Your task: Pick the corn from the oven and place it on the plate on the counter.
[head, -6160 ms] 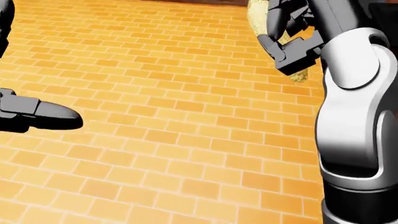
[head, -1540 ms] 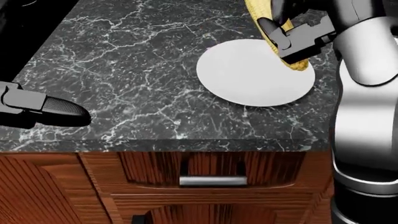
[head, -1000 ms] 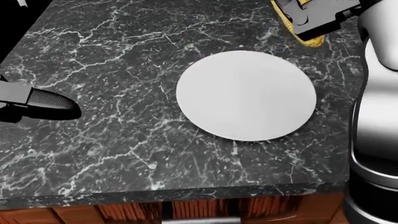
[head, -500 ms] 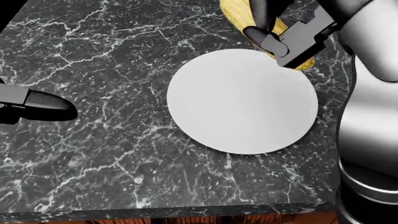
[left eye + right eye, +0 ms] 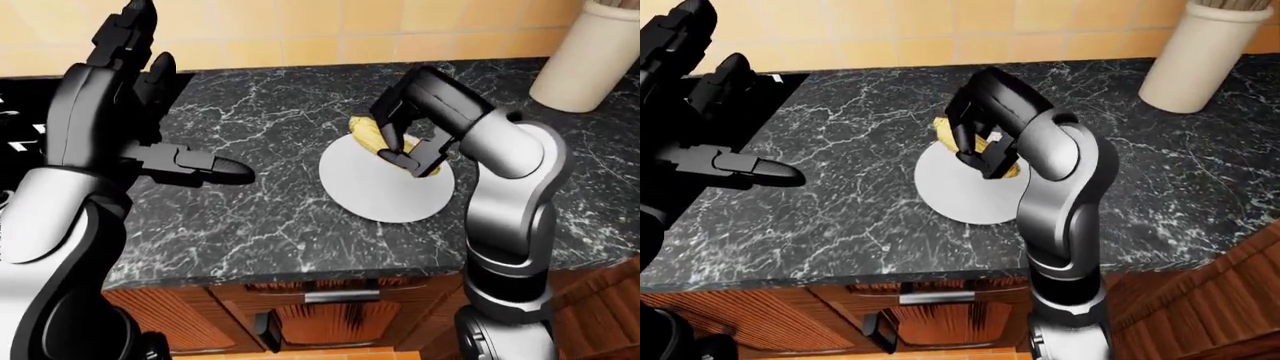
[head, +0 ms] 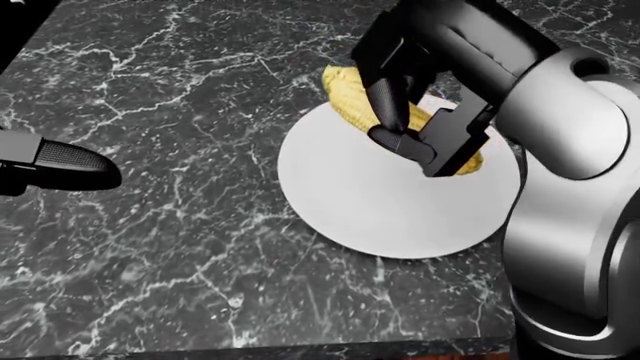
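right hand – fingers closed round the corn, now lower over the upper edge of the plate than before | left hand – fingers spread, same place at left edge | counter fills head view

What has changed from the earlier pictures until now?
The camera moved: the head view went from brick floor to the dark counter, now seen closer. The right hand, still closed round the corn, came down from beyond the plate; the cob now lies over the plate's upper edge. It has not let go. The left hand stayed open at the left edge, holding nothing.
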Robot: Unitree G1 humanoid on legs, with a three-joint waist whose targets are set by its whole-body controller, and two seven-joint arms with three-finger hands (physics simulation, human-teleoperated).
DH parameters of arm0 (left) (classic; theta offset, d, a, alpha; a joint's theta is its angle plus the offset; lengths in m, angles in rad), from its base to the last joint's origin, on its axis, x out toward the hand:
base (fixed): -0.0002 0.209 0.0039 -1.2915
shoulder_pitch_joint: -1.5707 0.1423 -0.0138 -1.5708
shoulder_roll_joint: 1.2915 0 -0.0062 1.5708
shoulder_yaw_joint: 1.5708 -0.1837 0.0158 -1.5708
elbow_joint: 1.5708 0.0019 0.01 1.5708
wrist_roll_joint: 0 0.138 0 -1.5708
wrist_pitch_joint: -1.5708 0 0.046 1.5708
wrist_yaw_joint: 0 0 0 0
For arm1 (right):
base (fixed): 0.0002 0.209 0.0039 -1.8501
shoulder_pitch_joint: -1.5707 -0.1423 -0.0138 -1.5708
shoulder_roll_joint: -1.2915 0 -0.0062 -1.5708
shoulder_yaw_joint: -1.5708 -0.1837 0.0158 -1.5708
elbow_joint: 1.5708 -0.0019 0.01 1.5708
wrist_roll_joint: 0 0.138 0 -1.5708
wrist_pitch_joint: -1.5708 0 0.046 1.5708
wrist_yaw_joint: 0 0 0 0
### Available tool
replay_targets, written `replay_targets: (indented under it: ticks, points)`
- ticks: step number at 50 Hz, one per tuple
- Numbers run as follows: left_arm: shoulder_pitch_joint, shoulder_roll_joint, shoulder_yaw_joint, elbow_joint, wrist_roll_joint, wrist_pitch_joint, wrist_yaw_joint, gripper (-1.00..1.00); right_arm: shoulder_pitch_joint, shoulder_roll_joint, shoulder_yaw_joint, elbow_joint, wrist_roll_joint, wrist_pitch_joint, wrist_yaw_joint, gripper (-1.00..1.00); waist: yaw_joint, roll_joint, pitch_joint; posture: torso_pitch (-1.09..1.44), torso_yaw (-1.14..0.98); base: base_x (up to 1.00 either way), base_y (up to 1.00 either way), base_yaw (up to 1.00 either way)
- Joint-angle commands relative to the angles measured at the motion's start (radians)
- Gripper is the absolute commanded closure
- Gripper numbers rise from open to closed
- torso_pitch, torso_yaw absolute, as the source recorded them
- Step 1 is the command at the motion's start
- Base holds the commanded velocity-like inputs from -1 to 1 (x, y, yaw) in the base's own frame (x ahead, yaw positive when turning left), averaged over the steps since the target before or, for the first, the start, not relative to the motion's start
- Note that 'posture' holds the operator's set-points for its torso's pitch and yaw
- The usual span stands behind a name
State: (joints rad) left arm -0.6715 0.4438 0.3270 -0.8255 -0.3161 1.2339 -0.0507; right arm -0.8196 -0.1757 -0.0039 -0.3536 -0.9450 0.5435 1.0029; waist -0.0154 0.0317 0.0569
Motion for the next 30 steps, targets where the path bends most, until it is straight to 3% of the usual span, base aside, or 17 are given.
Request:
replay_targets:
  ticks: [1,18,25,26,30]
  points:
    - [-0.019,0.011,0.010,-0.014,0.005,-0.034,0.006,-1.00,-0.029,-0.007,-0.008,-0.026,-0.009,-0.021,-0.027,1.00,-0.001,0.002,-0.027,0.00,0.00,0.00,0.00,0.00]
    - [-0.015,0.009,-0.005,-0.010,0.022,-0.045,0.003,-1.00,0.010,-0.007,-0.012,0.092,-0.022,-0.121,-0.114,1.00,0.005,0.002,-0.030,0.00,0.00,0.00,0.00,0.00]
    - [-0.012,0.007,-0.003,-0.010,0.028,-0.048,-0.002,-1.00,0.020,-0.001,-0.007,0.099,-0.023,-0.140,-0.116,0.77,0.006,0.002,-0.032,0.00,0.00,0.00,0.00,0.00]
    - [-0.013,0.007,-0.002,-0.010,0.028,-0.048,-0.003,-1.00,0.023,0.002,-0.005,0.097,-0.024,-0.140,-0.116,0.65,0.006,0.003,-0.033,0.00,0.00,0.00,0.00,0.00]
    - [-0.017,0.009,0.000,-0.010,0.028,-0.044,-0.005,-1.00,0.018,0.007,0.000,0.122,-0.029,-0.156,-0.130,0.61,0.006,0.004,-0.035,0.00,0.00,0.00,0.00,0.00]
